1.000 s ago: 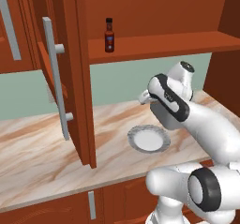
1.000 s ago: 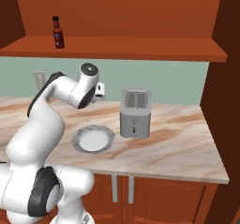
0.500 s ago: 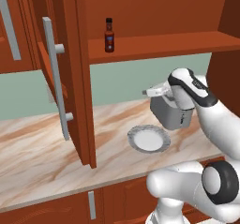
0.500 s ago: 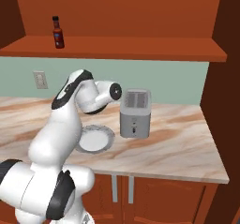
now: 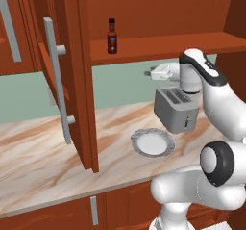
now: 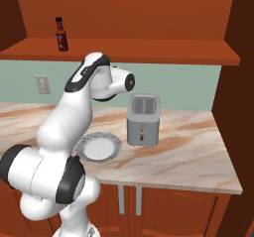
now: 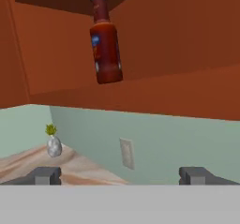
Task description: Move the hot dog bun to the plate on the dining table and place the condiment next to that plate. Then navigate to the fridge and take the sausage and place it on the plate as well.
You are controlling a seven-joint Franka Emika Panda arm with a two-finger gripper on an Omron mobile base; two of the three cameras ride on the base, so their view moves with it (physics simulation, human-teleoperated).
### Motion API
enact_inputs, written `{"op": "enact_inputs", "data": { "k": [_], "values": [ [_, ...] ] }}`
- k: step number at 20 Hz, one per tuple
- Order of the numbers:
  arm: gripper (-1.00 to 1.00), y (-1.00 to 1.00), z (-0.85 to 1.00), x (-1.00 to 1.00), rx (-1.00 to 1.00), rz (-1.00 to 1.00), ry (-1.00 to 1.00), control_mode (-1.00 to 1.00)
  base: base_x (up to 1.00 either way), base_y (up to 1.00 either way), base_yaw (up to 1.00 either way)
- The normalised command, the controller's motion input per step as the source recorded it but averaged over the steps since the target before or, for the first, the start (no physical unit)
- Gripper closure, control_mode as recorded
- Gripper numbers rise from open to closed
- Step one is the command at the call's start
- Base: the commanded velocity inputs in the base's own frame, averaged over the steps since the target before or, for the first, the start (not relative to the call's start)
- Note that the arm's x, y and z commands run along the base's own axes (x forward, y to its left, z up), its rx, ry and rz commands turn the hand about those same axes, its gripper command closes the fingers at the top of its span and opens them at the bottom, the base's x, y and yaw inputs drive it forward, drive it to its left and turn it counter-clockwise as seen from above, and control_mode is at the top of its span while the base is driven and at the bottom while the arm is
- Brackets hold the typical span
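Raised higher since a moment ago, the tool (image 7: 120, 175) hangs open and empty above the toaster (image 5: 176, 109); the condiment (image 5: 112, 36) stands upright on the shelf (image 5: 158, 46), well apart.

We see the condiment (image 6: 61, 33) standing upright near the left end of the wooden shelf (image 6: 149, 51), close to that shelf's front edge. Below it, on the marble counter (image 6: 198, 156), a grey toaster (image 6: 143, 119) stands about midway along, nearer the back wall than the front edge. A pale plate with a grey marbled rim (image 6: 100, 147) lies just left of the toaster, toward the counter's front edge. Our white arm (image 6: 74, 112) rises over the plate's left side, its wrist higher than the toaster's top.
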Motion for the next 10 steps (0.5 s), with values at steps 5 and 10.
{"op": "enact_inputs", "data": {
  "k": [5, 10],
  "values": [
    [-1.00, 0.27, 1.00, 0.05, 0.00, 0.03, -0.05, -1.00, 0.00, 0.00, 0.00],
    [-1.00, 0.28, 0.72, -0.05, 0.00, 0.07, -0.11, -1.00, 0.00, 0.00, 0.00]
  ]
}}
